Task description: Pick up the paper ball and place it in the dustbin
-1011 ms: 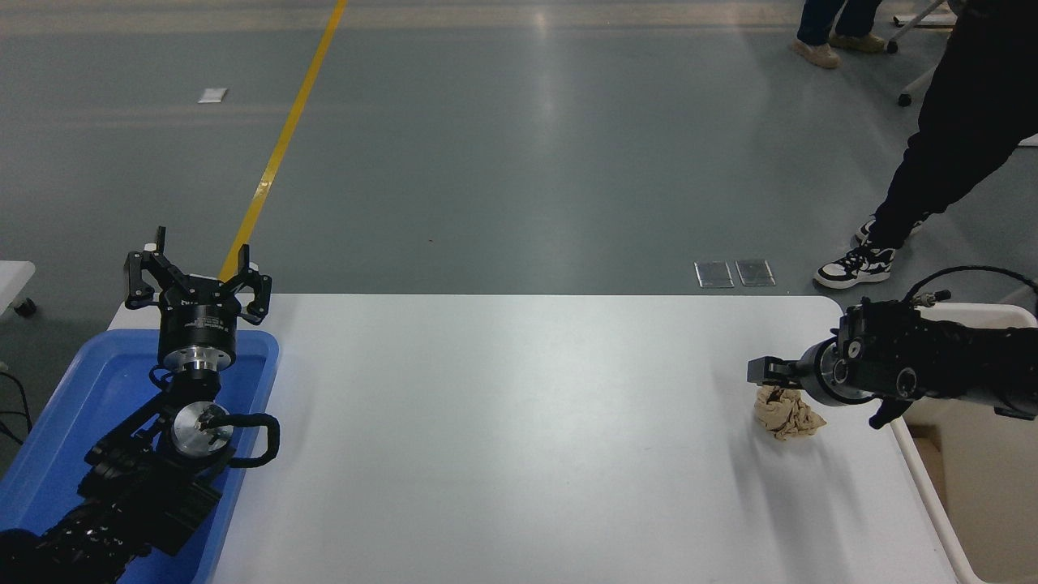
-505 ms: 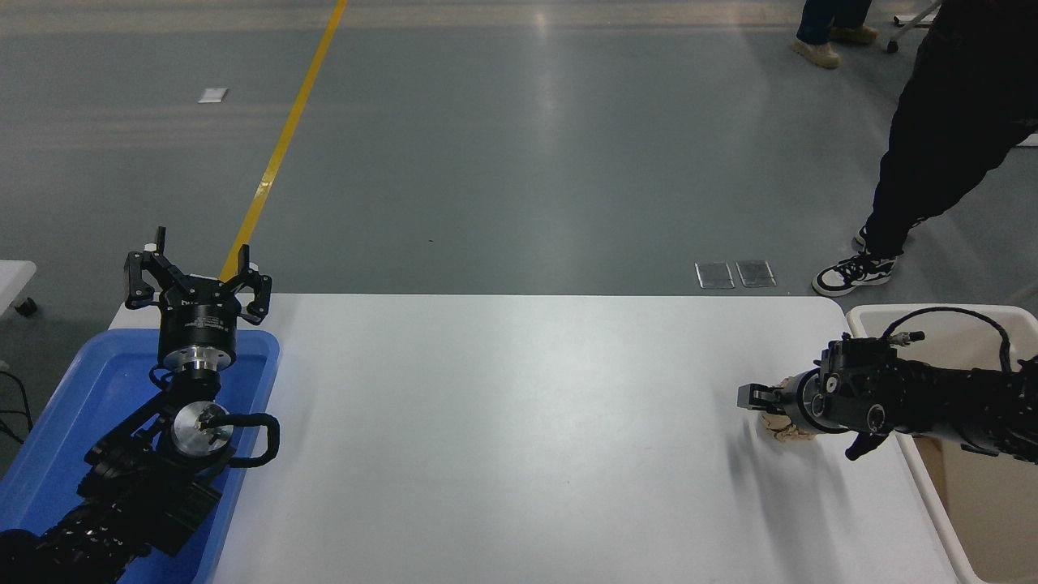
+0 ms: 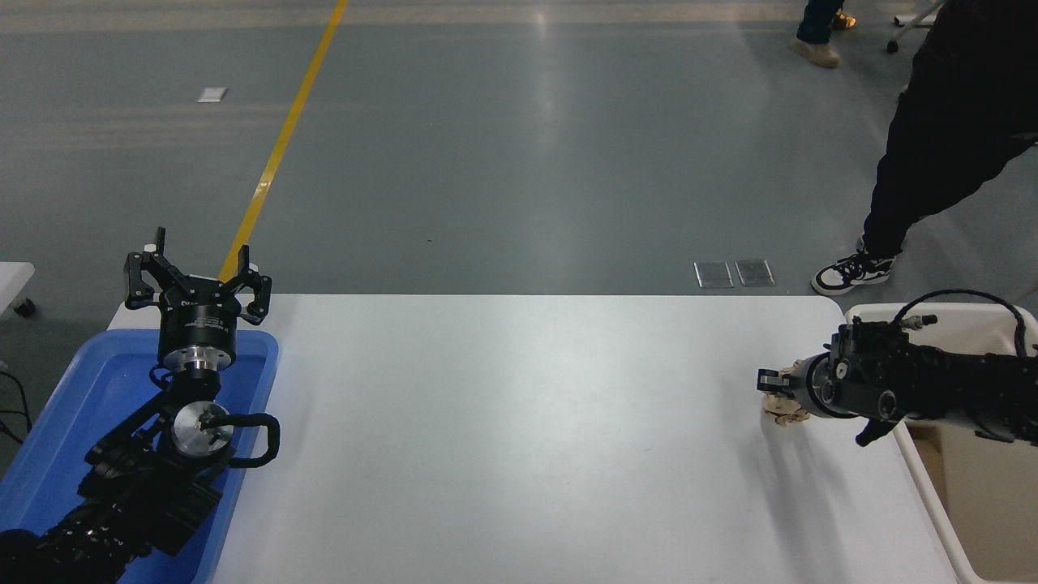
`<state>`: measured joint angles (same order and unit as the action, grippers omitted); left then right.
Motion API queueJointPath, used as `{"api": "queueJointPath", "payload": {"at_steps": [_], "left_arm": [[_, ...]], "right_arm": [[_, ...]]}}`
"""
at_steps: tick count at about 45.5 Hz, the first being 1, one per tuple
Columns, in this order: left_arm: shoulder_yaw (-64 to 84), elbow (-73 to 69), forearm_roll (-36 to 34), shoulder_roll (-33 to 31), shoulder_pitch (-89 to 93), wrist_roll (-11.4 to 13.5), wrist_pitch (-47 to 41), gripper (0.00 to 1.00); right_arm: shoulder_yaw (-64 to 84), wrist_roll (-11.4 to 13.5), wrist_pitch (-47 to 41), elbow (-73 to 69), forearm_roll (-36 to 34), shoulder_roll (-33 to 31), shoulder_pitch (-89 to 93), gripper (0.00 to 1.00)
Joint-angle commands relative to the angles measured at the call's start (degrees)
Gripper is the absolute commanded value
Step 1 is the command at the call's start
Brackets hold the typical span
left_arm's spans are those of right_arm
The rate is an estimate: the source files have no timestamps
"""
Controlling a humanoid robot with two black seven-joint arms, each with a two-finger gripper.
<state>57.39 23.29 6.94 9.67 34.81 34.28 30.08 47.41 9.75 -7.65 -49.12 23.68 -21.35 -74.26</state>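
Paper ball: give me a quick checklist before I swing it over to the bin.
1. Right hand closed around the paper ball: ok, ball sits in it.
2. Ball clear of the table: cannot tell.
3. Bin open and reachable, just right of the arm: ok.
4. Person's leg away from the bin: ok, beyond the table's far corner.
5. Left hand parked over the blue tray: ok.

single high head view, facing forward and down; white table below, floor beyond
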Motion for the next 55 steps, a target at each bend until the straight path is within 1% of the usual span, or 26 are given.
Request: {"api": "queueJointPath", "payload": {"at_steps": [1,6,10,15,18,27,37,55], "left_arm": [[0.00,0.00,0.00,0.00,0.00,-0.09,0.06,0.99],[0.00,0.00,0.00,0.00,0.00,-0.09,-0.02,0.99],[0.00,0.00,0.00,0.00,0.00,-0.09,-0.02,0.99],[0.00,0.00,0.00,0.09,0.00,-0.09,-0.02,0.99],[0.00,0.00,0.00,0.09,0.00,-0.09,-0.02,0.99],[0.00,0.00,-0.08,0.09,0.00,-0.09,-0.02,0.99],[0.00,0.00,-0.08,0.18,0.00,-0.09,-0.02,0.99],[0.00,0.00,-0.08,0.18,0.00,-0.09,-0.02,0.99]], "right_arm": [[6.90,-0.09,-3.86,-16.51,-0.56,-8.26,-18.61,0.00],[10.59,-0.09,-7.28,-27.24,-2.40,-12.04,-31.53,0.00],[13.93,-0.44,-10.97,-33.31,-4.69,-13.81,-41.20,0.00],[16.75,-0.61,-17.20,-39.54,-5.75,-14.16,-53.32,0.00],[16.93,-0.70,-19.06,-41.14,-7.06,-13.72,-57.12,0.00],[18.07,-0.70,-22.49,-41.76,-11.11,-10.82,-62.84,0.00],[21.32,-0.70,-22.76,-43.78,-11.29,-9.59,-66.27,0.00],[23.87,-0.70,-23.28,-44.13,-11.11,-10.03,-67.06,0.00]]}}
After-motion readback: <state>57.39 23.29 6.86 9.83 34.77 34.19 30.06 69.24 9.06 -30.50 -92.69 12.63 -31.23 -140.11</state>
